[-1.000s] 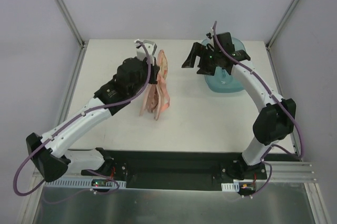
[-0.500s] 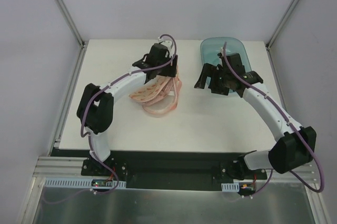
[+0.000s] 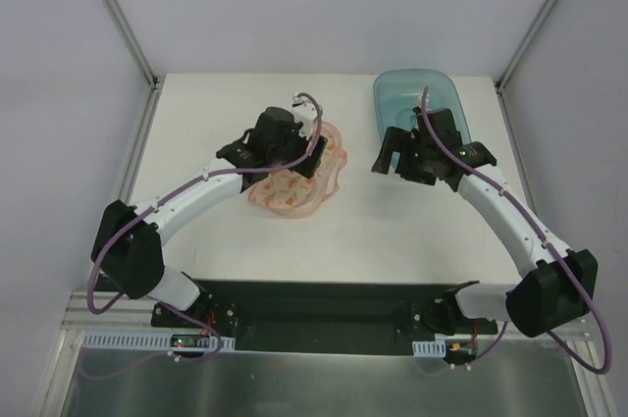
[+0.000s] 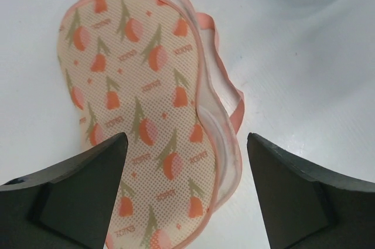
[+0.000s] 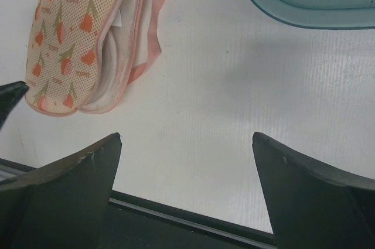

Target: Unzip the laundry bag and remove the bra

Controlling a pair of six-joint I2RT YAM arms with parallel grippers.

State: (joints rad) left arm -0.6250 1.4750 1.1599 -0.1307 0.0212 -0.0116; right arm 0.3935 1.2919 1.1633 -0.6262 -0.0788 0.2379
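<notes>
while the laundry bag (image 3: 294, 186) lies flat on the counter (image 3: 392, 231), just left of centre, left claw (image 4: 184, 143) hangs directly over it, jaws spread wide, gripping nothing. printed mesh side up, pink zip edging and a pale inner layer showing along the edge nearest the teal basin (image 3: 417, 93). right claw (image 5: 186, 137) wide open too, empty, over bare counter between bag and basin.

tiny reddish lettering (image 4: 126, 58) on laundry bag (image 4: 140, 114), unreadable

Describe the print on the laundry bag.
The laundry bag is peach mesh with reddish tulips on olive stems; clearest in the left wrist view.
</notes>
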